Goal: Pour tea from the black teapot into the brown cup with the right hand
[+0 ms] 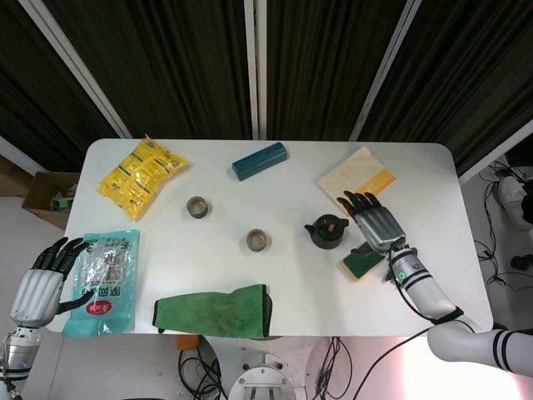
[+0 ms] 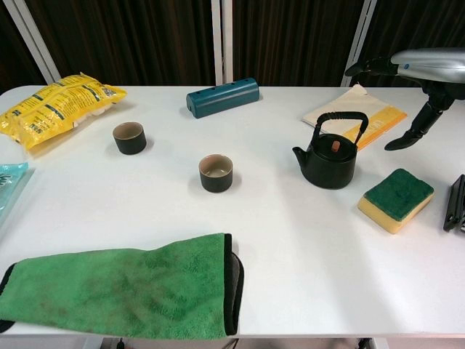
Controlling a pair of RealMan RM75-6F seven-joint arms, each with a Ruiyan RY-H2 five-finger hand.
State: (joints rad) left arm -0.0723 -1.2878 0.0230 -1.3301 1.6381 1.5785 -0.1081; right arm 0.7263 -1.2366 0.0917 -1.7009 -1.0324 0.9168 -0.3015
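The black teapot (image 1: 326,231) (image 2: 329,159) stands upright at centre right of the white table (image 1: 275,175), handle raised and spout toward the cups. The brown cup (image 1: 258,241) (image 2: 216,172) sits a short way to its left; it looks empty. My right hand (image 1: 375,218) (image 2: 423,67) hovers just right of the teapot with its fingers spread, holding nothing and not touching the pot. My left hand (image 1: 48,279) is at the table's left edge, fingers apart, beside a teal packet (image 1: 102,279).
A second, darker cup (image 1: 197,207) (image 2: 131,138) stands further left. A green-and-yellow sponge (image 1: 360,264) (image 2: 396,198) lies under my right hand. A cream and yellow envelope (image 1: 358,177), teal box (image 1: 259,160), yellow snack bag (image 1: 137,175) and green cloth (image 1: 212,310) are also here.
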